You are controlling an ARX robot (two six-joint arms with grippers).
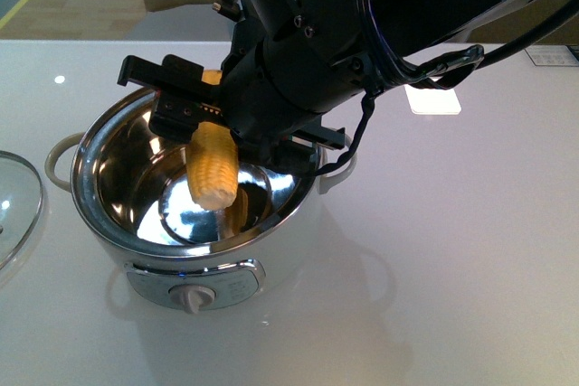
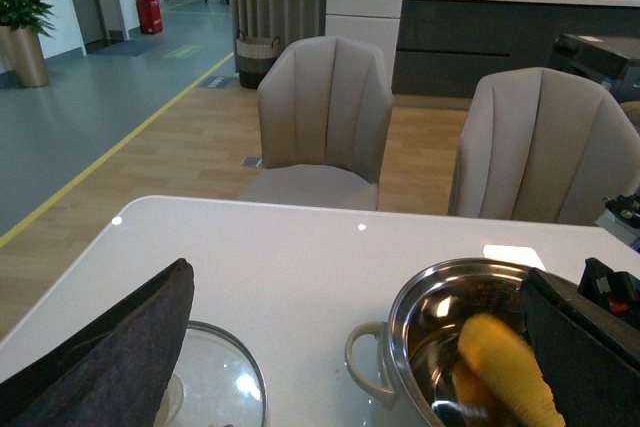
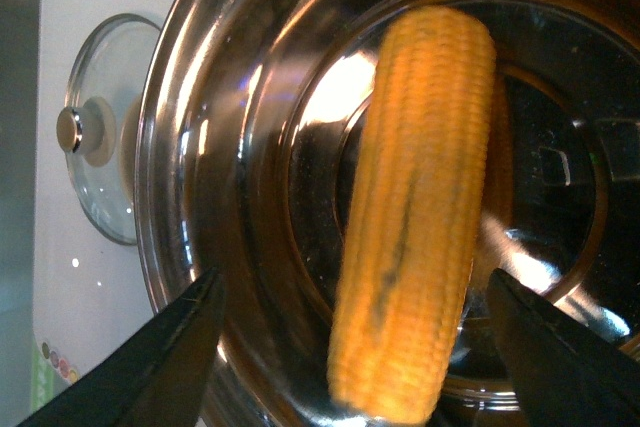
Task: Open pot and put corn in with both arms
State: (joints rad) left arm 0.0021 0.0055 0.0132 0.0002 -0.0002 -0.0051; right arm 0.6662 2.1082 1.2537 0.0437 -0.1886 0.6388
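While you look at the front view, start nearest: the dial (image 1: 195,298) on the pot's grey panel faces you. The pot (image 1: 109,255) stands open on the white table (image 1: 452,268). Its glass lid (image 1: 14,205) lies flat on the table just to the pot's left, apart from it.

Corn (image 1: 213,169) hangs roughly upright inside the steel bowl, lower end above the bowl floor and upper end up behind the right gripper (image 1: 194,106). That gripper sits over the pot's far rim, with the arm coming in from upper right.

Right wrist view: you see both right fingers (image 3: 170,347) spread wide with the corn between them. There's a clear gap on each side, so neither finger touches it there. The cob looks motion-blurred. Whether anything higher up grips it, I can't tell.

Left gripper (image 2: 355,275) shows only in the left wrist view. Its fingers (image 2: 110,347) are wide apart, with nothing between them. One is over the lid, and the other is at the pot's side, next to the right arm's black hardware. No contact with lid or pot is visible.

Farther back, two beige chairs (image 2: 325,117) stand past the table's far edge.
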